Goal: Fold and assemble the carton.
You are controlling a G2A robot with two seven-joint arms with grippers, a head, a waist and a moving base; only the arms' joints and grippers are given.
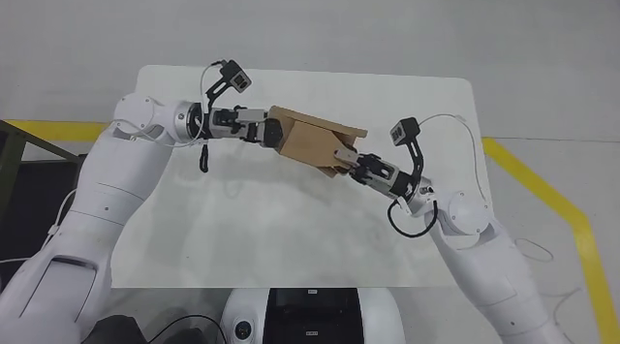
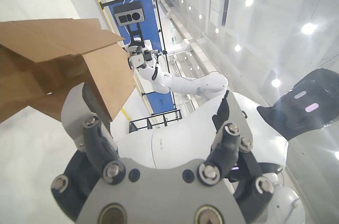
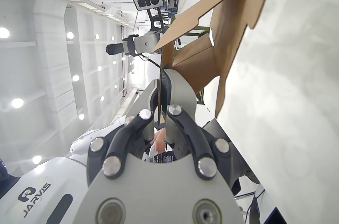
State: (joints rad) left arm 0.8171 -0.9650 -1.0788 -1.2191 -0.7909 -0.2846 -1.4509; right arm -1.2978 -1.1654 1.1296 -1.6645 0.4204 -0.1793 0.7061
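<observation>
We see the brown carton (image 1: 315, 140), partly unfolded with its flaps loose, held above the far middle of the white table (image 1: 291, 237) between the two arms. The right gripper (image 3: 161, 84) pinches one thin panel edge. The left gripper (image 2: 155, 92) is spread wide, one finger against the carton's other end.

One brown cardboard carton (image 1: 315, 140), a single piece. Two claws: left claw (image 1: 276, 133) at one end of the carton, right claw (image 1: 341, 157) at the other. One white counter (image 1: 271, 237) beneath all of it.
</observation>
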